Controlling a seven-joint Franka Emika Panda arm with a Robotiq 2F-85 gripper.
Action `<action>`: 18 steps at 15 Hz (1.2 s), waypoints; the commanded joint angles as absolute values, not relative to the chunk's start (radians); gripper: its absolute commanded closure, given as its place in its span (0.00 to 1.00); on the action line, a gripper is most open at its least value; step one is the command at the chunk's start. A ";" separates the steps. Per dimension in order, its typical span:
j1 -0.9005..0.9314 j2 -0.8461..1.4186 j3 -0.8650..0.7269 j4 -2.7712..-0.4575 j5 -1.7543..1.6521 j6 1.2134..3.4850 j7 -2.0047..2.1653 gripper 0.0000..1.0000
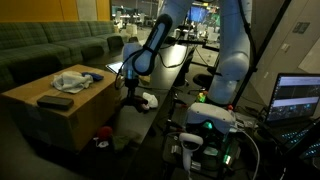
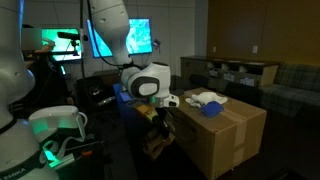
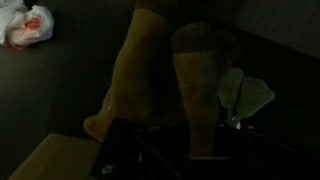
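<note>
We find the tool (image 1: 131,98) hanging low just beside the box, below the level of its top. Its jaws are pressed together, and the light is too dim to tell whether anything sits between them. On the box top lies a crumpled white cloth (image 1: 72,80), toward the arm's side and apart from the tool. A dark flat thing (image 1: 55,101) lies near the cloth. A red-and-white thing (image 1: 102,140) sits on the table by the box's corner. A sofa (image 1: 50,45) stands behind.

Green sofa (image 1: 50,45), tan box (image 1: 45,118), white cloth (image 1: 72,80) (red-and-white bag (image 3: 27,25)).
</note>
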State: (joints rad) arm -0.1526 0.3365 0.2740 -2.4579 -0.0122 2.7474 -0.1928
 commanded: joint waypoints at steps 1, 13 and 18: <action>-0.100 0.131 0.231 -2.479 0.049 2.665 -0.178 1.00; 0.074 0.193 0.070 -2.068 -0.386 2.643 0.237 1.00; 0.133 0.367 0.026 -1.863 -0.399 2.647 0.240 1.00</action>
State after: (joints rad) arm 0.0867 0.2483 0.0676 -2.0159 -0.3724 2.6527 0.2201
